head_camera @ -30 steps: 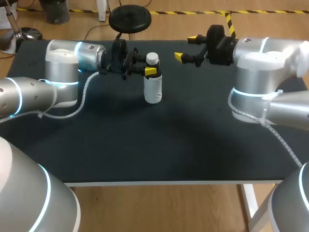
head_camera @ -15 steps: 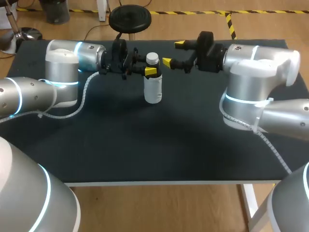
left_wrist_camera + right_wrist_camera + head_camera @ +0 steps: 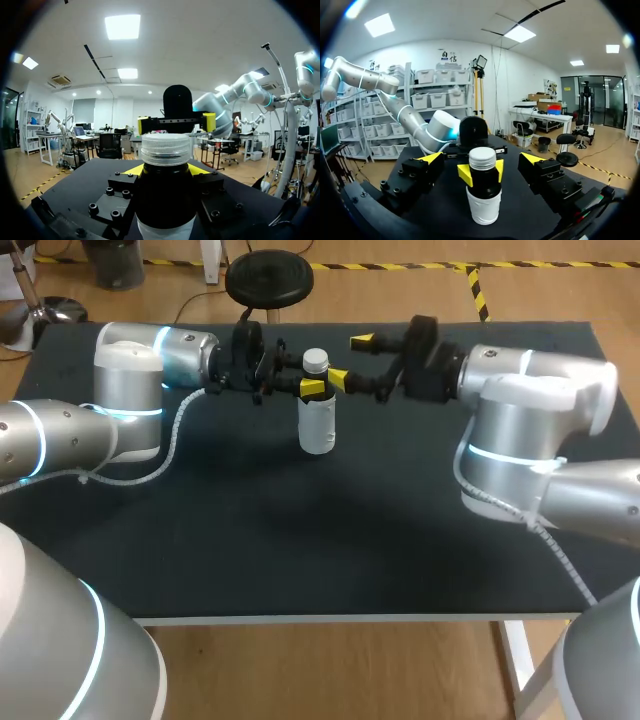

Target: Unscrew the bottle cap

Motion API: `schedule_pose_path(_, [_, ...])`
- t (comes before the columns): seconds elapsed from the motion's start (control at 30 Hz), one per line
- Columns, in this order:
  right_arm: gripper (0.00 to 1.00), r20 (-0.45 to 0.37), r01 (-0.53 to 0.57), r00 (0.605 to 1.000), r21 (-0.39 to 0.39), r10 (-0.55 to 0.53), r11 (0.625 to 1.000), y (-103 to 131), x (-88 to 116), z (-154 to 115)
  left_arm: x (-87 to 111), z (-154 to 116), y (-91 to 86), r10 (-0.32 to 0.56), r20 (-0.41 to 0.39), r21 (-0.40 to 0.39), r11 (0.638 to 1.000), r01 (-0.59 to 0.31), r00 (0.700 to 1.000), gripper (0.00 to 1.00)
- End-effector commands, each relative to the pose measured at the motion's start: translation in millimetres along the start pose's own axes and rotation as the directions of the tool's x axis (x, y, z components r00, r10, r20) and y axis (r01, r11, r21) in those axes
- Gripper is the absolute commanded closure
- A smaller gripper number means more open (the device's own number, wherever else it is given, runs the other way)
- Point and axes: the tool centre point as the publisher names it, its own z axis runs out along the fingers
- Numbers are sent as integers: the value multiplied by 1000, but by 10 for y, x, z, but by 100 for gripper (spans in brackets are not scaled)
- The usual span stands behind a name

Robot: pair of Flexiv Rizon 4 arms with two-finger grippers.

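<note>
Two sets of jaws over worktop point(image 3: 330, 540). From its left edge, left jaws clamped on dark neck of bottle point(image 3: 317, 425), upright near far edge's middle, cap point(image 3: 315, 360) on. Beside cap, right jaws apart, touching nothing.

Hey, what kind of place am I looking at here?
Probably a robotics lab test bench. The left arm and the right arm face each other over a plain dark table. On it stands one white-capped bottle, gripped by the left arm's fingers. It looks like a staged trial.
</note>
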Motion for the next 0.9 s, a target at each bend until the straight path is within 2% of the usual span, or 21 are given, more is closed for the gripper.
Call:
schedule_pose_path(0.03, [0, 22, 6, 1000, 1, -6, 1000, -23, 113, 129, -4, 2, 11, 4, 0, 3, 1000, -4, 1000, 100])
schedule_pose_path(0.53, [0, 0, 45, 999, 0, -45, 999, 6, 248, 445, -4, 2, 11, 4, 0, 3, 1000, -4, 1000, 100])
schedule_pose_path(0.9, [0, 14, 33, 999, -14, -33, 999, 24, 155, 527, -4, 2, 11, 4, 0, 3, 1000, -4, 1000, 100])
